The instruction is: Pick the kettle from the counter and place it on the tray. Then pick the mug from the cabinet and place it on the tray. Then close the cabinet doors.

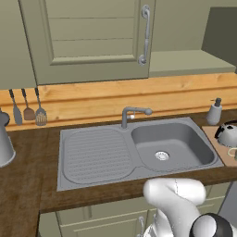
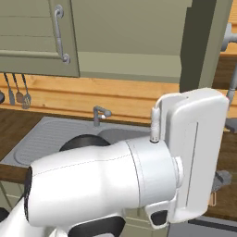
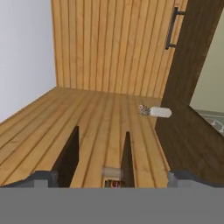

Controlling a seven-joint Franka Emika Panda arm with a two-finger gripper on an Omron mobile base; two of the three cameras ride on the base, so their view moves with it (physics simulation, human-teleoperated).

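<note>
Kitchen sink area seen over a white robot arm. The small rounded silvery-grey kettle with a black handle (image 1: 227, 133) sits at the far right of the dark brown wood worktop (image 1: 28, 185), on what looks like a pale wooden tray (image 1: 214, 139). A pale ring just beside it at the picture's edge may be the mug, but it is too cropped to tell. The olive-grey wall cabinet's pale shelf (image 1: 190, 62) looks bare.

The gripper (image 3: 99, 146) is released, its two dark tips spread wide with nothing between them, and it faces light wooden planking, away from the cabinet. If the mug is indeed placed, the doors remain. The arm would need to swing up and round to the open olive-grey door (image 2: 206, 41) and push flat on the panel near its free edge, not hook the handle.

A grey sink with ridged drainer (image 1: 97, 155), a curved grey tap (image 1: 132, 113) and a slim grey pump bottle (image 1: 214, 112) lie below that path. A small white vase with flowers stands on the worktop in front of the planks.
</note>
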